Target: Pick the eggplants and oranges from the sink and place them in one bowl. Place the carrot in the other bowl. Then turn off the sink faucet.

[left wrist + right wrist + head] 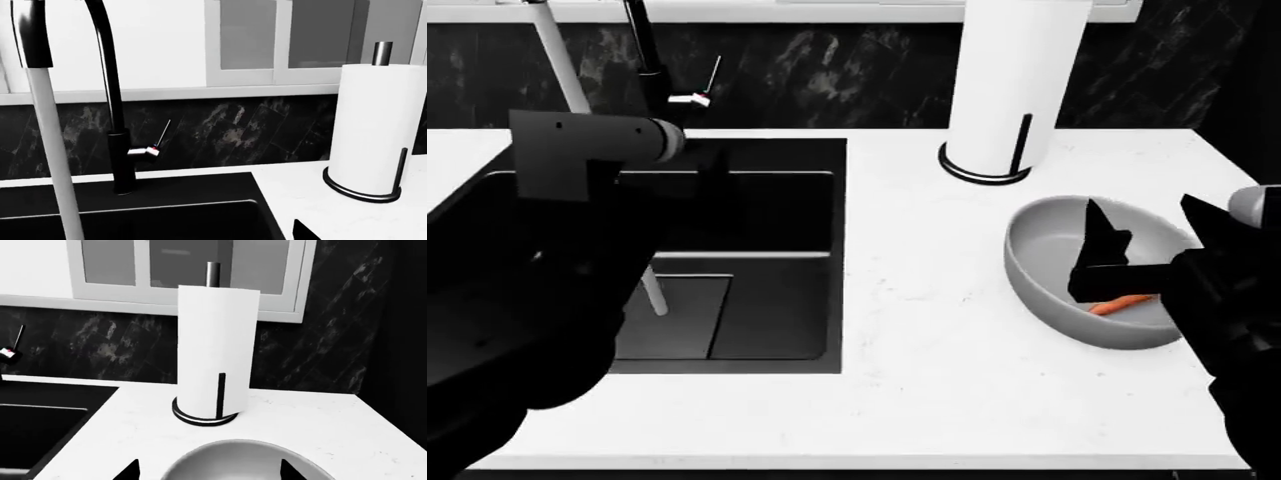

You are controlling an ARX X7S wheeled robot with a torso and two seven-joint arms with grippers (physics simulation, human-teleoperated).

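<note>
The black sink lies at the left, and what shows of its floor is bare; my left arm hides part of it. The faucet still runs a white stream of water; its side lever is silver-tipped with a red mark. My left gripper is open and empty over the basin, in front of the faucet. My right gripper is open and empty above the mid-grey bowl, where the carrot lies. The eggplant, the orange and the pale bowl are out of view.
A paper towel roll on a black stand stands behind the bowl, next to the sink's back right corner. It also shows in the left wrist view and the right wrist view. A dark marble backsplash runs behind the white counter.
</note>
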